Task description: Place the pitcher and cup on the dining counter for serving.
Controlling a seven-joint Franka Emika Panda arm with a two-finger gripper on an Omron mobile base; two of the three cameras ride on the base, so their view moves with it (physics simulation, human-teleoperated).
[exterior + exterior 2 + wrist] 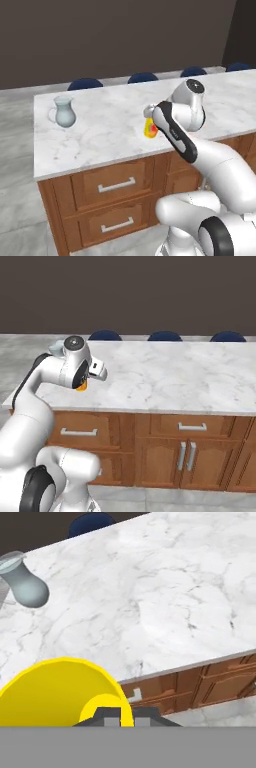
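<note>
My tool (118, 716) clamped on rim of cup (60, 692), fingertips cut off by bottom edge in hand view. Cup mostly visible below my gripper in left base view (150, 129), mere orange sliver in right base view (82, 387); it sits over near edge of bench (110, 140). Red-orange mark on cup visible from left base view, no readable writing. Pitcher (64, 112) upright on bench, well apart toward far left corner; in hand view (25, 586) cropped at left edge. Blue stools (164, 336) beyond bench.

One pitcher (64, 112), one cup (150, 129), four stools (85, 84).
</note>
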